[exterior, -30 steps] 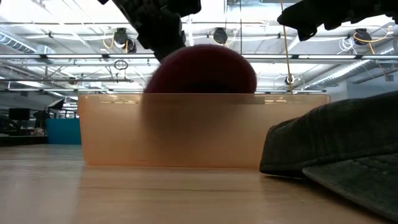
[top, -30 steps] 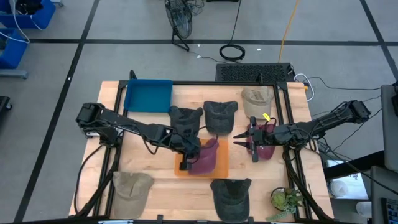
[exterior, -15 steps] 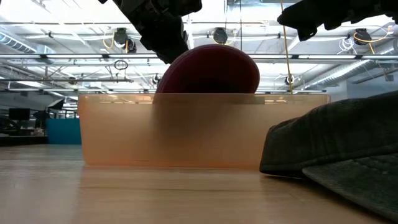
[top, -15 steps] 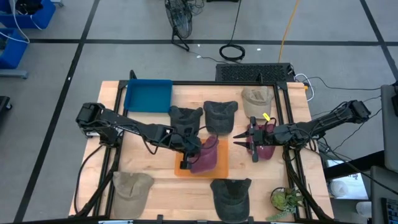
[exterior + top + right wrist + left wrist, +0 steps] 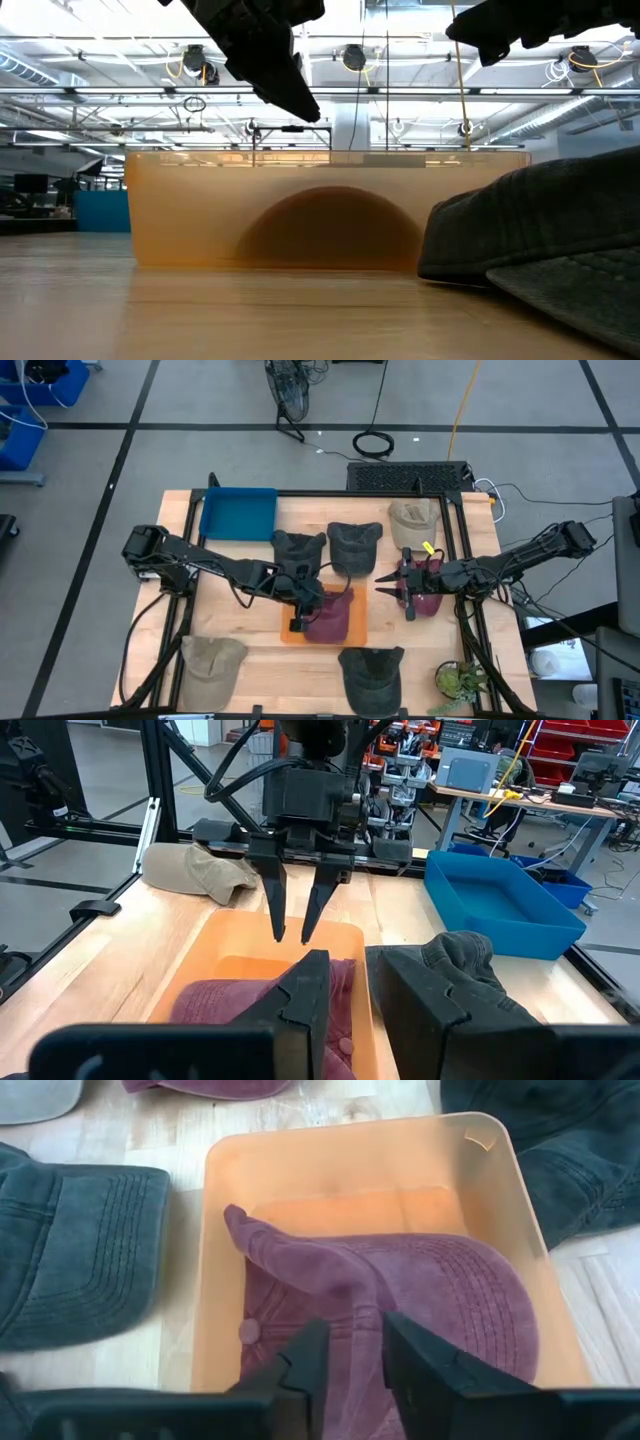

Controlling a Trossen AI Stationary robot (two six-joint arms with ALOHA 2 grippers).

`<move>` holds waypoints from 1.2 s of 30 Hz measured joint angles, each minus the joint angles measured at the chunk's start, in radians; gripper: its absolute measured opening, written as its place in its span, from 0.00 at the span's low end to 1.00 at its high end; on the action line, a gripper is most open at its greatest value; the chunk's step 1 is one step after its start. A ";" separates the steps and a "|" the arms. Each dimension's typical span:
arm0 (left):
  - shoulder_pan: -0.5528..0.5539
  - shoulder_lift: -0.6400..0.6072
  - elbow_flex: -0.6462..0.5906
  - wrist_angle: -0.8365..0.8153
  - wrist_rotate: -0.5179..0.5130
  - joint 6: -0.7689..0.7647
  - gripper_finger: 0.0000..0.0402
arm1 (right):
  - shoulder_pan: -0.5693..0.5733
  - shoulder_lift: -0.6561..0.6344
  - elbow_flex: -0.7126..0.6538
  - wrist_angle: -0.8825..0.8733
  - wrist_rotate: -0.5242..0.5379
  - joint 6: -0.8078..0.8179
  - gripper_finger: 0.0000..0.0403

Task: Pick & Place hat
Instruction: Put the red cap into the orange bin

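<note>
A maroon hat point(image 5: 330, 616) lies inside the orange bin point(image 5: 357, 626) at lower centre of the high view, its brim lying unfolded. The left gripper point(image 5: 298, 606) hangs just above the bin's left side, fingers a narrow gap apart and empty, the cloth directly beneath them in the left wrist view. Seen through the bin's wall in the low view, the hat point(image 5: 328, 226) rests as a low dome on the bin floor, apart from the dark fingers above.

The right gripper point(image 5: 407, 592) waits right of centre over a second maroon hat point(image 5: 428, 598); its fingers stand narrowly apart with nothing between them.

The hat looks light and soft, a limp cloth that creases and sags rather than holding shape. It should not slip or break. The stiffer brim, or a pinch of crown fabric, seems the best place to grip.

Counted in the high view: two maroon hats, three dark hats point(image 5: 299, 550), two tan hats point(image 5: 212, 660), one orange bin, one blue bin point(image 5: 238, 513), and one potted plant point(image 5: 457, 681) at lower right.
</note>
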 joint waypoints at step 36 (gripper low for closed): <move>0.042 -0.734 -0.542 0.488 -0.208 -0.002 0.36 | 0.000 0.000 0.000 -0.074 0.056 0.084 0.19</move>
